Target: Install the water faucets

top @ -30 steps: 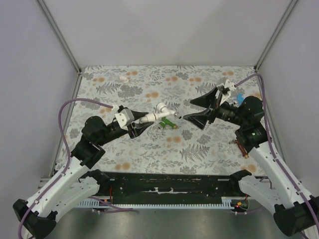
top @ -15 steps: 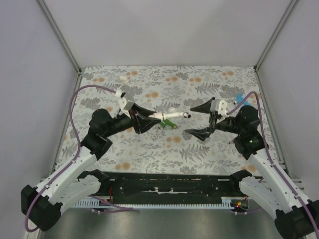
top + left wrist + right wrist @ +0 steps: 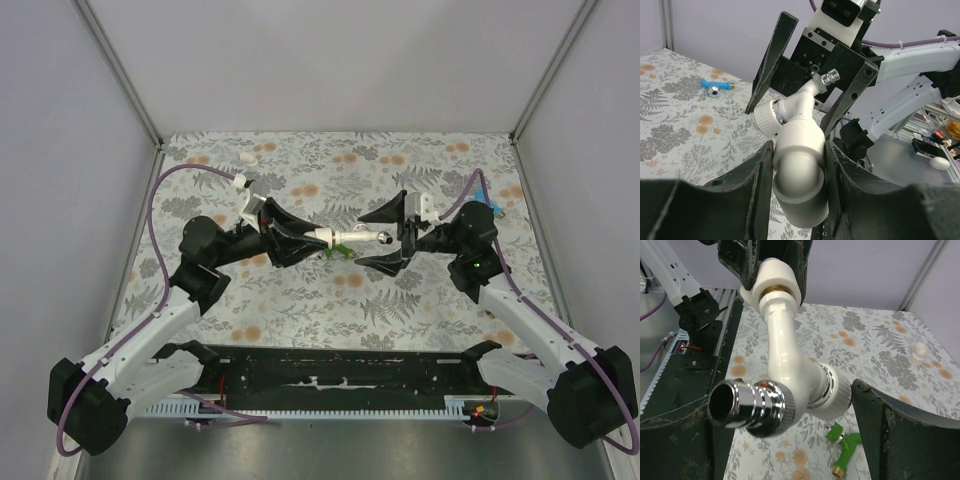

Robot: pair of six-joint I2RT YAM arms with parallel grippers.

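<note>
My left gripper [image 3: 308,238] is shut on a stubby white pipe fitting [image 3: 799,170] and holds it above the table. The white faucet [image 3: 352,237] is seated in that fitting, with its brass thread at the collar [image 3: 774,289]. Its chrome nozzle [image 3: 747,407] points at my right gripper [image 3: 386,238] and its ribbed white knob points to the back of the table. That gripper is open, with its fingers [image 3: 890,440] at the back and front sides of the faucet's head and no contact visible. A green faucet [image 3: 338,251] lies on the mat below and also shows in the right wrist view [image 3: 846,449].
A blue faucet [image 3: 715,86] lies at the right side of the floral mat [image 3: 300,300], behind my right arm. A small white fitting [image 3: 248,157] stands at the far left, also in the right wrist view [image 3: 916,354]. A black rail [image 3: 340,375] runs along the near edge.
My left gripper has carried the fitting and white faucet to the right and levelled them. My right gripper has moved left and now straddles the faucet's nozzle end.
</note>
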